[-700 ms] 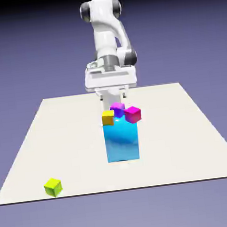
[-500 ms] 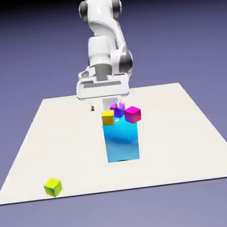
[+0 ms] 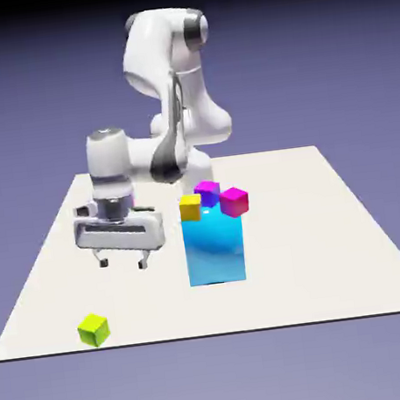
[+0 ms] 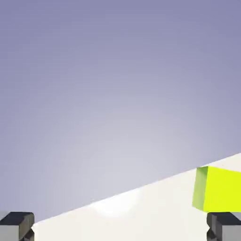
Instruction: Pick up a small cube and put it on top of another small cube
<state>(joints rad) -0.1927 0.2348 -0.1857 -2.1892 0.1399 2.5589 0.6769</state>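
Observation:
The small lime yellow-green cube lies near the table's front edge at the exterior view's left. It also shows at the right edge of the hand view as a lime cube, just above the right fingertip. My gripper hangs open and empty above the table, behind the cube and slightly to its right, with nothing between its fingers. In the hand view the gripper shows only as two grey tips at the bottom corners. Orange-yellow, purple and magenta small cubes sit on the tall blue block.
The tall blue block stands mid-table, to the right of my gripper in the exterior view. The white table's front edge runs just in front of the lime cube. The hand view looks past the table edge into the backdrop.
The arm has swung from behind the blue block to the exterior view's left and come down and forward toward the lime cube. The cubes have not moved.

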